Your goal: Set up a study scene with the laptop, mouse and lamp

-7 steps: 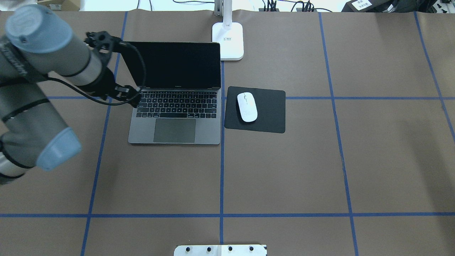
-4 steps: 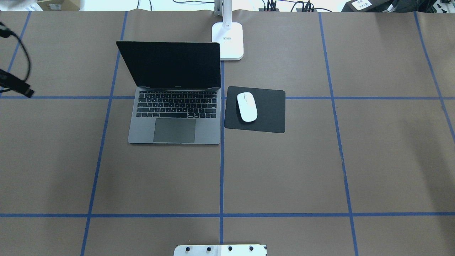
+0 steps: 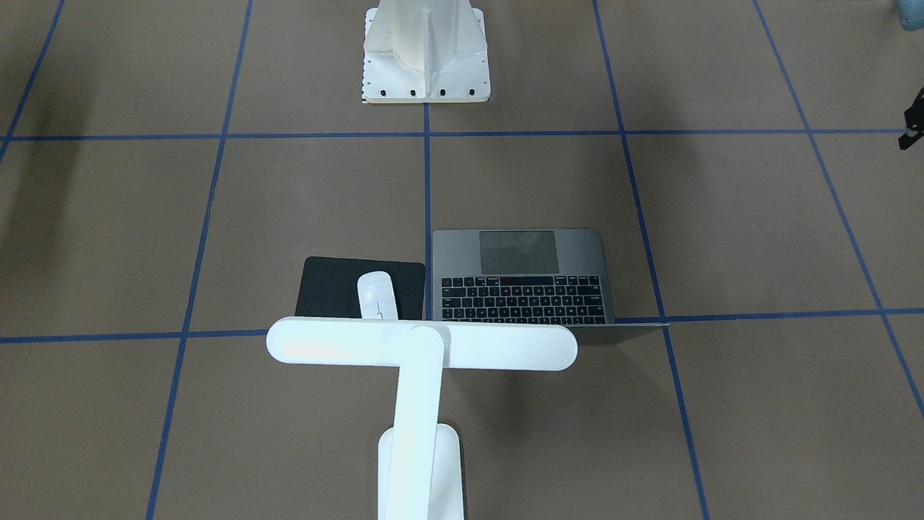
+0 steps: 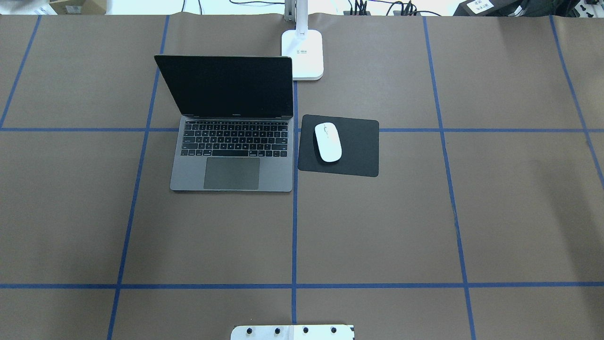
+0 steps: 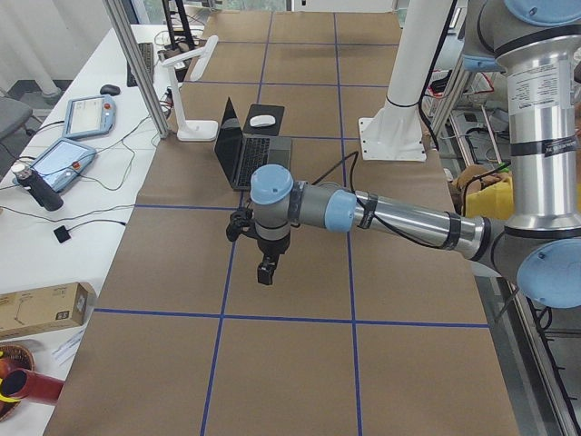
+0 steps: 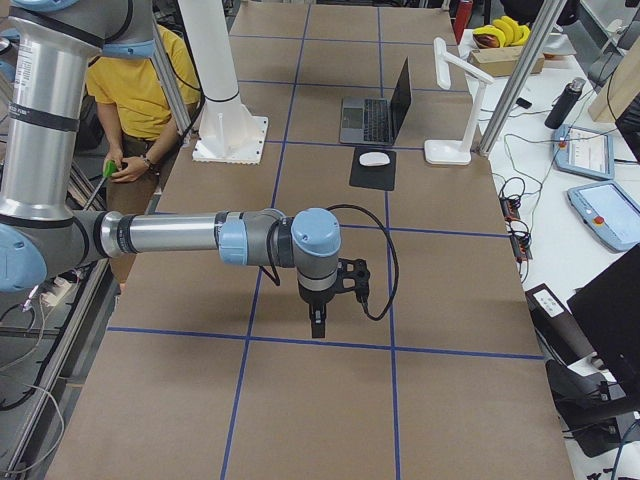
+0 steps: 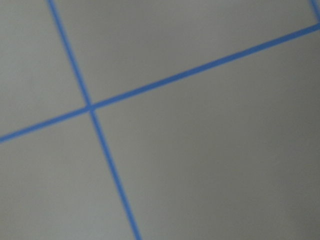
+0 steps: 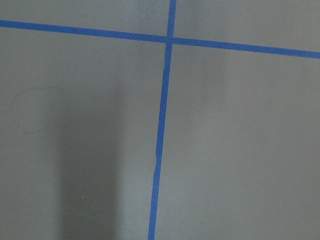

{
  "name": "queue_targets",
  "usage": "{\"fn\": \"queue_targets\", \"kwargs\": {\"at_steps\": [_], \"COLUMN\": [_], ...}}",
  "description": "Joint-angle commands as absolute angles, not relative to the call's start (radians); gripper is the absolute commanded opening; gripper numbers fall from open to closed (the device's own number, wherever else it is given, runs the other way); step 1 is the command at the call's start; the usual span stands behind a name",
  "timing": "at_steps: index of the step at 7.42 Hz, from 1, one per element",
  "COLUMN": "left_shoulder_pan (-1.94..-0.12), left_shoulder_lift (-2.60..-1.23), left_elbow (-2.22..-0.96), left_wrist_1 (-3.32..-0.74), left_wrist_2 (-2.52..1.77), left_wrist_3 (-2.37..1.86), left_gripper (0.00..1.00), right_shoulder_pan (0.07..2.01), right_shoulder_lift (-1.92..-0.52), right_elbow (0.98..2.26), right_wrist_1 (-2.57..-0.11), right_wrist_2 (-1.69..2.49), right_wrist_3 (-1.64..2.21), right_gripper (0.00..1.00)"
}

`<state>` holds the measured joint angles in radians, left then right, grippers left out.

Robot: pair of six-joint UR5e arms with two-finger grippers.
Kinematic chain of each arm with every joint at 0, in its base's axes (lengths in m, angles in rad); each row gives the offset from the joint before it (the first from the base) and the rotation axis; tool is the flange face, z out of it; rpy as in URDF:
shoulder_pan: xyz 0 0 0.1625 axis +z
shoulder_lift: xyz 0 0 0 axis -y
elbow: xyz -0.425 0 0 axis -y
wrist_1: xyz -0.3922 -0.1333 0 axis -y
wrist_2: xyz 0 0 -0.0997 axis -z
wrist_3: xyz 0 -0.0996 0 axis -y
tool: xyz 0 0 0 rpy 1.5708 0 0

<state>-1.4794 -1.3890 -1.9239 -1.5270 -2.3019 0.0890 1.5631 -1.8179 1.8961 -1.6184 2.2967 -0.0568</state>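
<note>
The grey laptop (image 4: 231, 160) stands open on the brown table, its dark screen tilted back. Right of it the white mouse (image 4: 328, 141) lies on a black pad (image 4: 358, 146). Behind them stands the white lamp (image 4: 302, 54), whose bar head (image 3: 422, 345) hangs over the laptop's back edge in the front-facing view. My left gripper (image 5: 264, 271) hangs over bare table far from the laptop, pointing down. My right gripper (image 6: 318, 322) hangs likewise at the other end. I cannot tell whether either is open or shut. Both wrist views show only paper and blue tape.
The white bolted pedestal (image 3: 426, 50) stands at the robot's side of the table. A person in a yellow shirt (image 6: 150, 90) is beside it. Tablets (image 5: 68, 136) and cables lie on the white side bench. Blue tape lines grid the table.
My left arm has pulled away from the laptop's left edge and left the overhead view on the left. Laptop, mouse and lamp have not moved.
</note>
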Motion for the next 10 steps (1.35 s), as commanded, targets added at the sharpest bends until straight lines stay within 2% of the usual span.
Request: {"fn": "queue_targets", "kwargs": {"at_steps": [1,10], "left_shoulder_pan": [-1.542,-1.557], "left_shoulder_lift": [-1.335,-1.330], "left_elbow": [-1.894,-1.901], "left_wrist_1": [-1.529,-1.531], "left_wrist_2": [-2.307,-2.361], "left_wrist_3": [0.098,0.095], "left_gripper": [1.00,1.00], "right_shoulder_pan": [1.563,1.563], "right_shoulder_lift": [-1.818,-1.801], "right_elbow": [1.899,1.910], "right_wrist_1": [-1.618,-1.614], "right_wrist_2": [2.298,2.295], "right_wrist_3": [-0.055,-0.069], "right_gripper": [1.00,1.00]}}
